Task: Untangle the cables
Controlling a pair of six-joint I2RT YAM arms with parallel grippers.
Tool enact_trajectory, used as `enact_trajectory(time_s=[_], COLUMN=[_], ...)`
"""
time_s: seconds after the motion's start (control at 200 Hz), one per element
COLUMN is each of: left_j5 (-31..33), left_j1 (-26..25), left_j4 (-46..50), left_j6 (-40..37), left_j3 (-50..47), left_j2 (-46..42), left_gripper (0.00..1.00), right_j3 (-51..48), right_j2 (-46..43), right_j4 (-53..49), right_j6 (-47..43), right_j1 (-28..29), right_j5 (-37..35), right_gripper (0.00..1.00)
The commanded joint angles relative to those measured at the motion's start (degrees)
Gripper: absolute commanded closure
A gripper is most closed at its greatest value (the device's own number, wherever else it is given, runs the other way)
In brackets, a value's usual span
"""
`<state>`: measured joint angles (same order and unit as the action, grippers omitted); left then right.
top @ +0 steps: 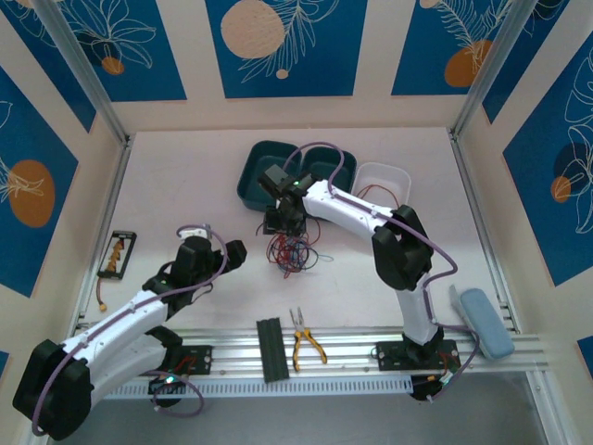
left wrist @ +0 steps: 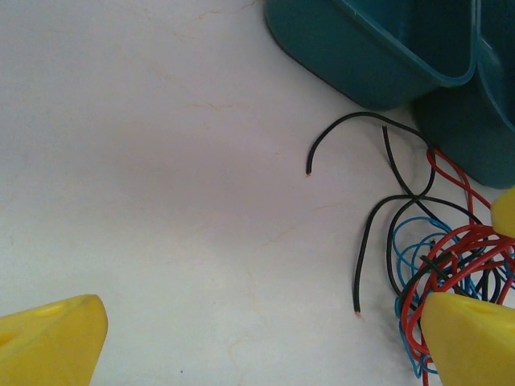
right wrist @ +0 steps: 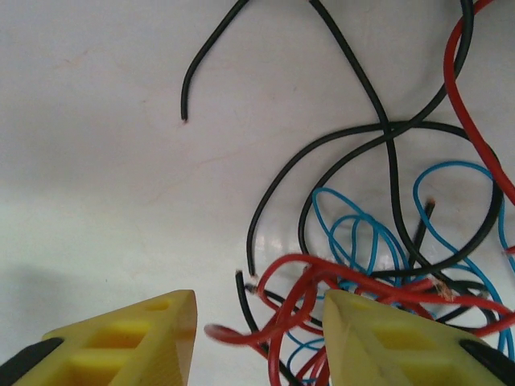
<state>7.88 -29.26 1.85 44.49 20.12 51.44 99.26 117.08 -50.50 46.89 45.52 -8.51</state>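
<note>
One tangle of red, blue and black cables (top: 295, 248) lies near two teal bins (top: 269, 174) and one white bin (top: 387, 176). The right gripper (right wrist: 259, 322) is about half open with red loops between its fingers. The left gripper (left wrist: 261, 338) is spread wide, the tangle beside one finger.

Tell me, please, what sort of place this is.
Probably a robot lab's enclosed test cell: a left arm and a right arm bolted to an aluminium rail at a white table, boxed in by printed wall panels, with pliers nearby.
</note>
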Motion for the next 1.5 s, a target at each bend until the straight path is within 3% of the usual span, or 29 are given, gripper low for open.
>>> enact_trajectory(time_s=[0.0,0.205,0.355,0.535,0.775,1.085,1.245,1.341,1.496], left_j5=[-1.18,-3.62,-8.42,-14.93,-20.58,-29.55,-30.73,-31.62,-31.86], left_j1=[0.70,0.70,0.75,0.66,0.52,0.18,-0.24,-0.32,-0.47], left_j4=[-1.53,-3.87,-7.28,-11.74,-17.93,-25.20,-28.71,-30.03,-28.49], left_j6=[-1.09,-1.52,-3.65,-5.61,-6.36,-9.71,-9.46,-8.97,-8.85], left_j3=[-0.95,-1.14,-0.58,0.70,1.87,6.50,8.48,10.00,11.32], left_j2=[0.07,1.94,4.99,9.62,14.39,25.80,32.01,34.76,32.65], left_gripper=[0.00,0.00,0.00,0.00,0.00,0.26,0.40,0.55,0.92], right_j3=[0.76,0.94,0.40,-1.14,-3.64,-7.42,-9.43,-10.79,-12.78], right_j2=[1.79,1.64,-0.58,-4.65,-9.13,-12.51,-13.99,-14.76,-15.84], right_j4=[0.66,1.21,0.89,1.92,4.32,4.89,6.26,6.91,6.95], right_j6=[1.27,1.18,0.61,0.15,0.64,1.01,1.18,1.15,1.27], right_j1=[-0.68,-0.56,-0.67,-0.69,-0.44,-1.19,-1.61,-1.84,-2.18], right_j5=[2.42,3.16,2.30,1.92,2.77,1.30,1.94,1.77,1.22], right_gripper=[0.57,0.77,0.81,1.00,1.00,0.89,0.83,0.77,0.68])
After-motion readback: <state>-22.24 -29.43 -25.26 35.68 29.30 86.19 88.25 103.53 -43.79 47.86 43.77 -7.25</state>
